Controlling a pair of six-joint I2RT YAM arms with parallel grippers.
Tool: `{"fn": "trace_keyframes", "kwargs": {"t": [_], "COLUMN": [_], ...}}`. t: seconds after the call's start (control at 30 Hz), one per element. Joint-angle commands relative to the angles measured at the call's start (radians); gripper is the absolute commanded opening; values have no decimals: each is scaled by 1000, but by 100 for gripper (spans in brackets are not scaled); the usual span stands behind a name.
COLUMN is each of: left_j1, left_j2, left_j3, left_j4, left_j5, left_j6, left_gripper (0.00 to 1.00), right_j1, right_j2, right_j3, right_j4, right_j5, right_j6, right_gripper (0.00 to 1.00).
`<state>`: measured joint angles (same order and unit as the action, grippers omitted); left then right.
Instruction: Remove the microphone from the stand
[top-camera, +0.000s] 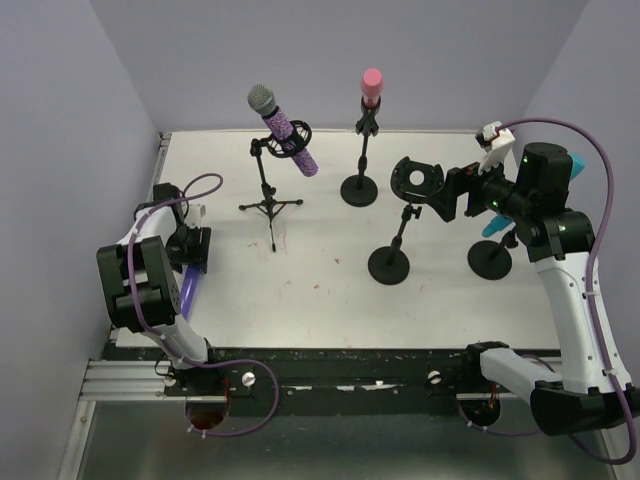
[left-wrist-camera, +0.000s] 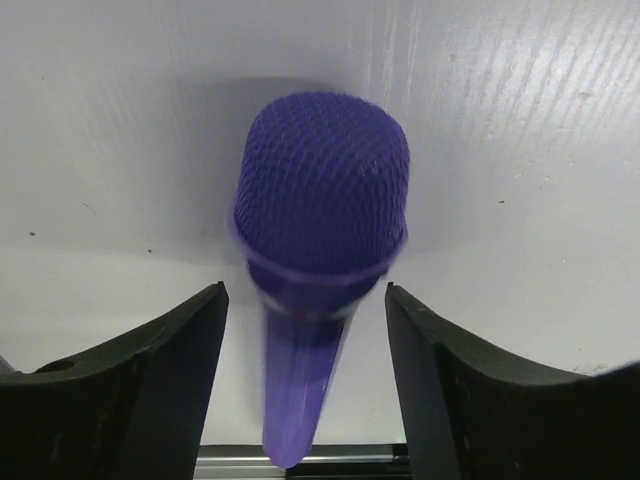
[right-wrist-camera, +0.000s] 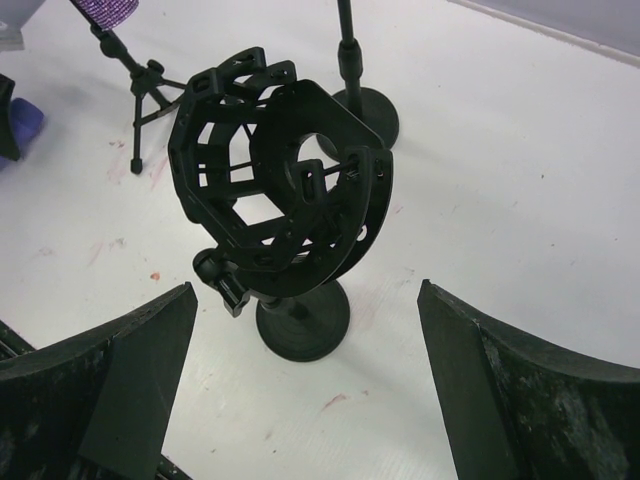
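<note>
Blue-purple mic (left-wrist-camera: 320, 250) lies on the worktop (left-wrist-camera: 520, 120) between the left fingers (left-wrist-camera: 130, 390), which stand apart and clear of it. Its tail is in view. Right fingers (right-wrist-camera: 100, 390) gape wide before the black mount (right-wrist-camera: 280, 200), their tips in frame.

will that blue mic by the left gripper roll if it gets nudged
Probably: the blue microphone has a round body and mesh head, and the left gripper stands open, clear of it. It looks rigid, so it should not flex. Its smooth handle may be slippery.

L gripper (left-wrist-camera: 303, 292) low, jaws apart; R gripper (right-wrist-camera: 305, 288) up high, jaws wide
</note>
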<state>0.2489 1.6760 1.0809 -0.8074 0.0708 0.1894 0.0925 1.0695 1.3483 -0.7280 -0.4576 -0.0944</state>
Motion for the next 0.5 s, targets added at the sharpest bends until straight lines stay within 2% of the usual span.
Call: {"fn": "trace_keyframes", "kwargs": {"t": [0.0, 0.33, 0.47], "left_j1": [10, 41, 41], "left_j2": [-1, -78, -99], "left_j3": [-48, -162, -161], "left_j4": [40, 92, 94], "left_j5": [-62, -72, -20], "left_j6": [-7, 25, 54], "left_gripper": [75, 77, 84], "right_j1": [0, 1, 0], "right_j2": [-3, 1, 4], "right_j3": [28, 37, 49], "right_j4": [-21, -37, -50], "right_j5": [-3, -9, -16], "right_j6": [-7, -11, -14], "right_gripper": [100, 100, 100]}}
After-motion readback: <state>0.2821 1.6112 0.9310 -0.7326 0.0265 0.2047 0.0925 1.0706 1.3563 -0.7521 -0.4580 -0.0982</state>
